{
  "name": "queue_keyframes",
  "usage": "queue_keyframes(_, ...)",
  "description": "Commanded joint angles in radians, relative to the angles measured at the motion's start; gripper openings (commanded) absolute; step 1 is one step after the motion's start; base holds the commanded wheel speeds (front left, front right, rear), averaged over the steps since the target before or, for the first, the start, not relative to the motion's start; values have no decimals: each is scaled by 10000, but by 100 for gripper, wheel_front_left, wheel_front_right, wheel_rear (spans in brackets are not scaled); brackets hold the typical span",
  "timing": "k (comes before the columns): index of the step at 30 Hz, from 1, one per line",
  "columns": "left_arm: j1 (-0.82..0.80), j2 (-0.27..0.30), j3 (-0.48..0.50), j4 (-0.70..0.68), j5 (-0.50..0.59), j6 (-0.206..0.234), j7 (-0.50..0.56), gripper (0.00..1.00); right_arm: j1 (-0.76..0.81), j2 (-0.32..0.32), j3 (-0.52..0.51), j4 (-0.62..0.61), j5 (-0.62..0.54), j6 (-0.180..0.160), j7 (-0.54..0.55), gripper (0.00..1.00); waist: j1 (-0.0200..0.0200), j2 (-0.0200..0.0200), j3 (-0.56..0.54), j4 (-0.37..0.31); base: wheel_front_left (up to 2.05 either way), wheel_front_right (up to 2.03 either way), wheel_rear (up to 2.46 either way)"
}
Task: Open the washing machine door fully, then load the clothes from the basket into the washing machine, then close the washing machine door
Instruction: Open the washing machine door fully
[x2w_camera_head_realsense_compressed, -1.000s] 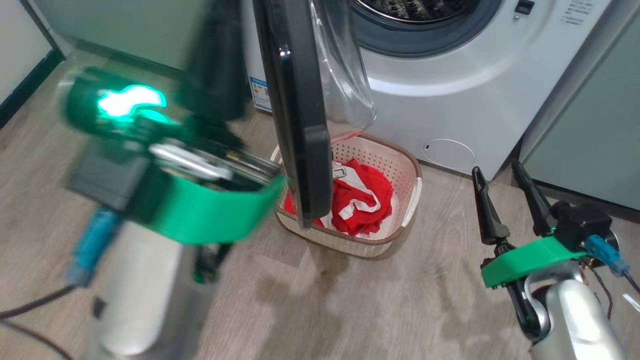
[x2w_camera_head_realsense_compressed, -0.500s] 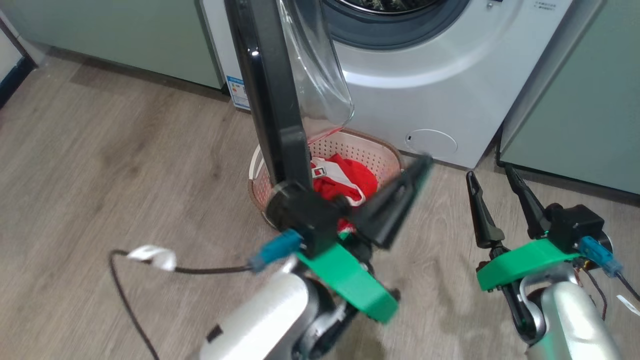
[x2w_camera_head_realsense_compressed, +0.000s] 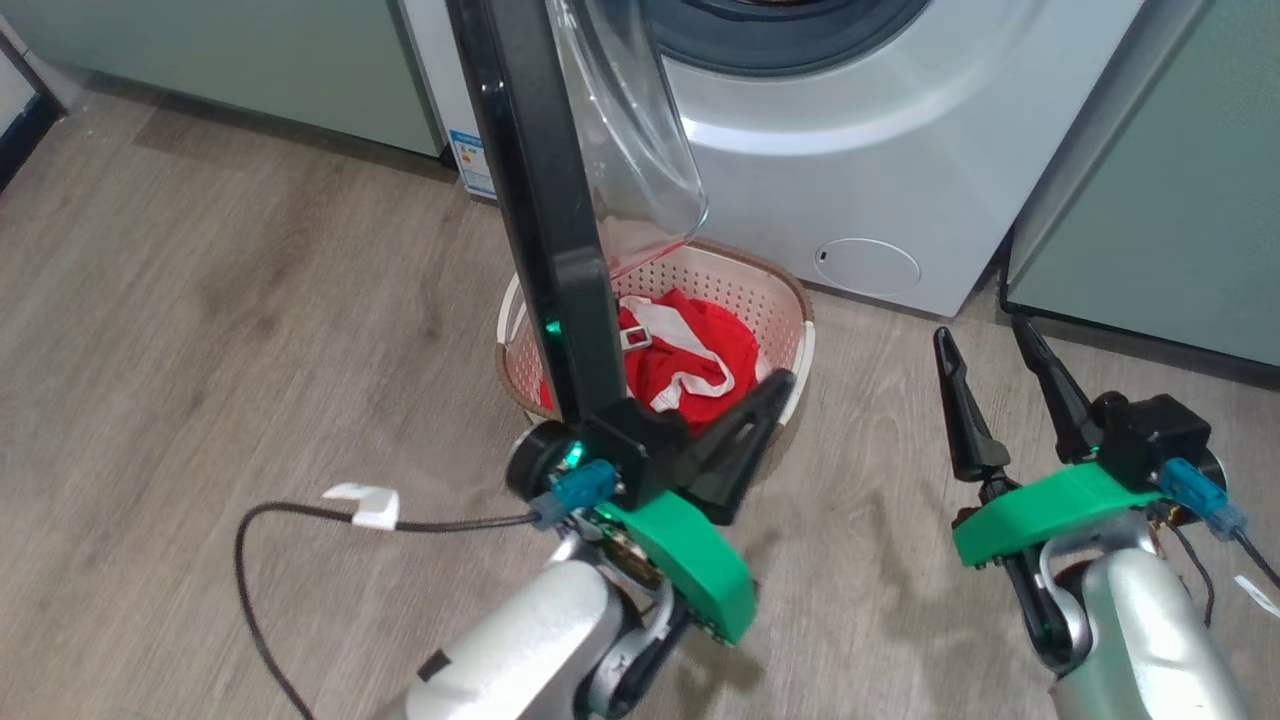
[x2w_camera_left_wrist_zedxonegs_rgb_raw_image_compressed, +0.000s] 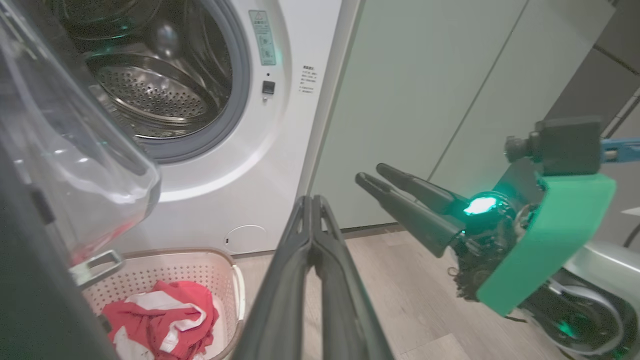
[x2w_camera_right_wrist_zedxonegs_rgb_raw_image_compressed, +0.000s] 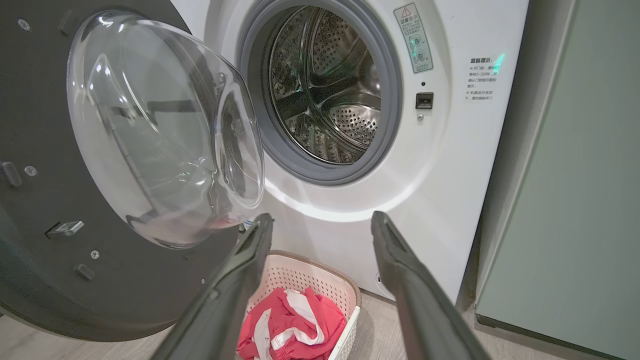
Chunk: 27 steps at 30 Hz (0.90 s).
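The washing machine stands with its door swung open, edge-on to me, the glass bowl facing the drum. Under the door sits the basket, holding red and white clothes. My left gripper is shut and empty, its fingers slanting over the basket's near right rim, just right of the door's lower edge. My right gripper stands open and empty on the floor side right of the basket. In the right wrist view the right gripper frames the basket.
Pale green cabinets flank the washer on the right and at the back left. A black cable with a white tag loops over the wood floor at the lower left. The open door overhangs the basket's left part.
My left arm has swung from high at the left down to the lower middle, in front of the basket. The camera has shifted. The right gripper has stayed open in place.
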Motion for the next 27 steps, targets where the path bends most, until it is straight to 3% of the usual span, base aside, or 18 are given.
queue_keyframes(1,-335,145,460,-178,1,134,-143,0,-403,89,189,-288,-31,0,-105,100,0,0,19,18,0,0,0)
queue_keyframes(12,-343,778,1391,349,-142,550,-454,0,-437,101,144,-248,-26,0,-129,100,0,0,64,71,0,0,0)
queue_keyframes(27,-155,925,1844,503,-399,700,-625,0,-405,44,34,-228,-75,0,-57,100,0,0,14,393,0,0,0)
